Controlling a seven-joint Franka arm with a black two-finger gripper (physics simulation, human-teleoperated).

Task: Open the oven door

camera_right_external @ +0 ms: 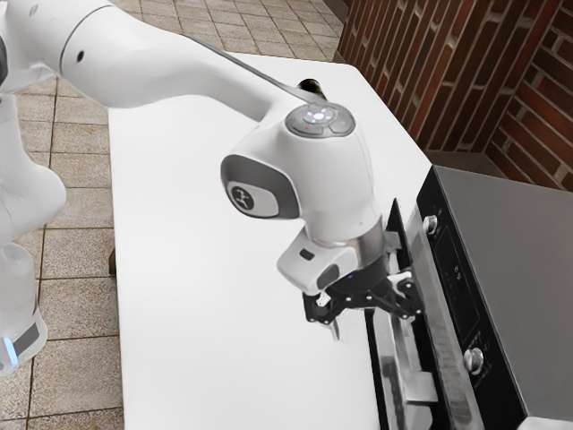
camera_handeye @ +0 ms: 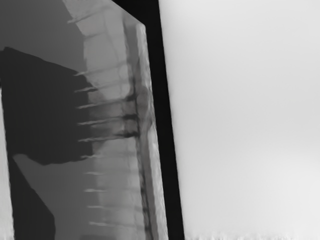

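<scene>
Claw (camera_right_external: 372, 315) is hovering over the oven's door side, its two fingers standing wide apart, released and grasping nothing that you can see. One finger is reaching over the white table (camera_right_external: 224, 296), the other is hanging toward the oven (camera_right_external: 528, 269). You are seeing the oven door (camera_right_external: 391, 345) lying under and just beside the claw, along the front of the oven and beside the table's edge. A dark strip is running between its pale metal surface and the oven's front, but how far it is standing open you cannot tell.

In the wrist view, you are looking at a dark, angular shadow falling across a grey surface, with thin pale lines crossing it; a black edge is running between that surface and the white table.

Farther out, two round knobs (camera_right_external: 474, 361) are sitting on the oven's black control panel (camera_right_external: 458, 282). Above the claw, the white arm (camera_right_external: 166, 67) is coming in from the exterior view's upper left. Behind it, a small dark object (camera_right_external: 310, 87) is resting near the table's far edge, partly hidden. Beyond, a brick wall (camera_right_external: 421, 72) is rising behind the oven, and tiled floor (camera_right_external: 81, 260) is surrounding the table.
</scene>
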